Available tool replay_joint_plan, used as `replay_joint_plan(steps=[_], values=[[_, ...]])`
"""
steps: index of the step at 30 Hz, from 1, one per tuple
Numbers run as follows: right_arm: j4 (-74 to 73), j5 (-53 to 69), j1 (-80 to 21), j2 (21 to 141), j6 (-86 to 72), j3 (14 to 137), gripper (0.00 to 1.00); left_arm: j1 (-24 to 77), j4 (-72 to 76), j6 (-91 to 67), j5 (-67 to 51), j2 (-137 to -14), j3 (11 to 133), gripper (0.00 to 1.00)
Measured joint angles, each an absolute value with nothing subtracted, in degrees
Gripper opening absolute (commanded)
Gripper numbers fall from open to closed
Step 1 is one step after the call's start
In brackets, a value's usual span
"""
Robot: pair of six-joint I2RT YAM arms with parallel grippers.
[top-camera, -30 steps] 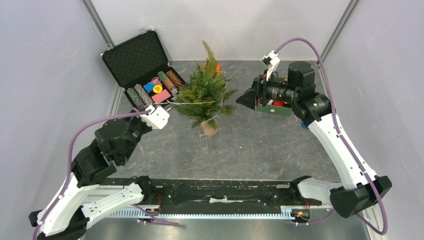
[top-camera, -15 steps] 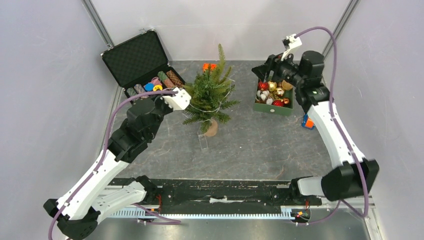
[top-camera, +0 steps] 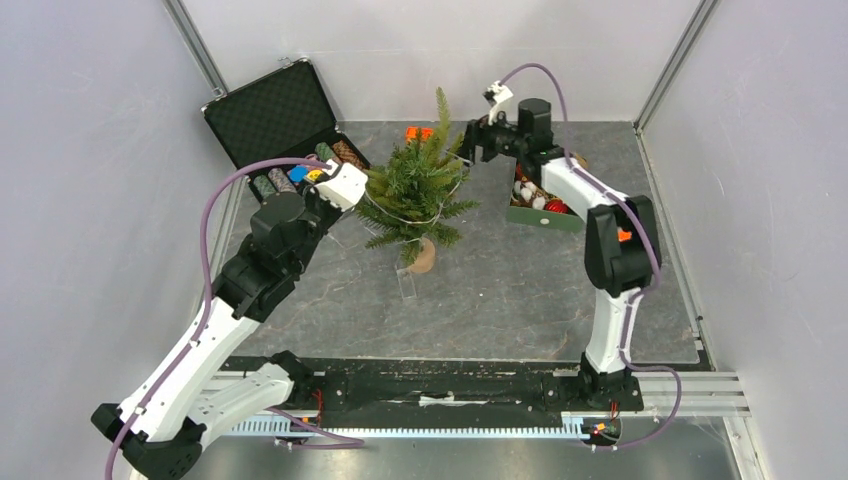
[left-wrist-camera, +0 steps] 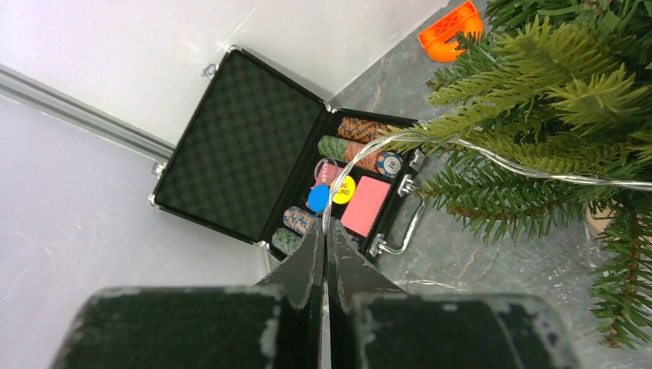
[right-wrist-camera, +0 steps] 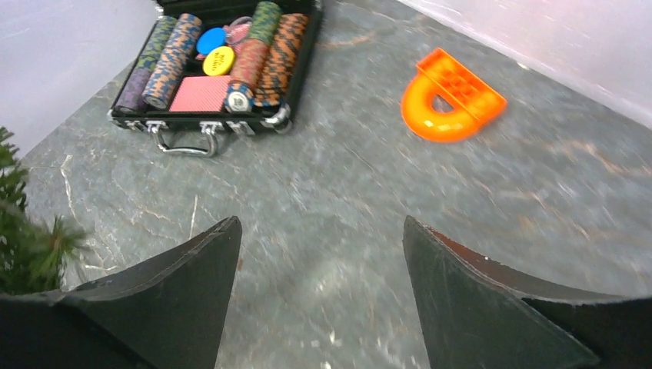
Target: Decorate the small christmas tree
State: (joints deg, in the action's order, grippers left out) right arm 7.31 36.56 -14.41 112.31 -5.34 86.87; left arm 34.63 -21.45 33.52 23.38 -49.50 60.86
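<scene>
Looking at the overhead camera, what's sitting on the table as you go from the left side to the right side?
open black case → small christmas tree → green box of ornaments. The orange piece behind the tree shares its position across the view, so it is left out.

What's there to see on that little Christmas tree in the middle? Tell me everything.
The small christmas tree is an artificial-looking green fir with bushy needle branches on a round tan wooden base. It stands on the grey stone-patterned table, between the open black case and the green box of baubles. A thin clear strand is draped across its branches and runs into the shut left gripper. No baubles show on it.
</scene>
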Motion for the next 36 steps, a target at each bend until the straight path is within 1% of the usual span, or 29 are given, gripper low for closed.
replay_joint_plan(steps=[1, 4, 10, 13, 17, 19, 26, 27, 29, 30, 32, 33, 36], values=[[8.2, 37.3, -15.4, 114.5, -5.2, 89.0, 0.81, 34.5, -21.8, 32.9, 23.3, -49.5, 60.9, 0.02], [10.0, 39.7, -18.4, 119.4, -4.6, 93.4, 0.88, 34.2, -22.7, 31.4, 23.2, -49.5, 61.1, 0.02], [16.9, 49.6, -23.7, 130.9, -6.9, 101.6, 0.88, 34.1, -23.7, 29.7, 22.1, -50.2, 62.3, 0.02], [18.8, 51.9, -24.5, 135.1, -7.7, 102.8, 0.88, 34.1, -23.6, 28.9, 21.7, -50.3, 62.3, 0.02], [19.7, 53.8, -25.5, 137.7, -7.9, 102.8, 0.87, 34.1, -22.9, 28.3, 20.8, -51.0, 62.3, 0.02], [22.5, 55.1, -26.4, 138.1, -9.1, 102.0, 0.86, 34.1, -22.1, 28.3, 20.4, -51.9, 62.3, 0.02], [30.5, 57.4, -28.1, 138.3, -13.4, 100.7, 0.86, 32.8, -15.7, 29.5, 19.4, -57.4, 62.3, 0.02], [31.2, 57.6, -28.1, 138.3, -13.8, 100.3, 0.86, 32.2, -14.9, 29.5, 19.0, -58.3, 62.3, 0.04], [32.1, 58.0, -28.1, 138.3, -14.5, 99.7, 0.86, 29.4, -14.2, 29.1, 16.1, -60.2, 62.3, 0.27], [32.5, 58.1, -28.0, 138.3, -14.5, 99.2, 0.86, 27.5, -14.2, 28.5, 14.4, -60.7, 62.3, 0.46], [32.5, 58.0, -27.7, 138.0, -14.2, 98.1, 0.86, 23.9, -14.3, 27.1, 10.7, -60.8, 62.0, 0.71], [32.2, 58.0, -27.5, 137.8, -13.8, 97.2, 0.86, 22.5, -14.5, 26.2, 9.1, -60.5, 61.8, 0.74], [30.8, 58.0, -27.4, 137.4, -12.3, 96.0, 0.86, 20.8, -16.7, 24.0, 3.4, -58.6, 61.7, 0.76]])
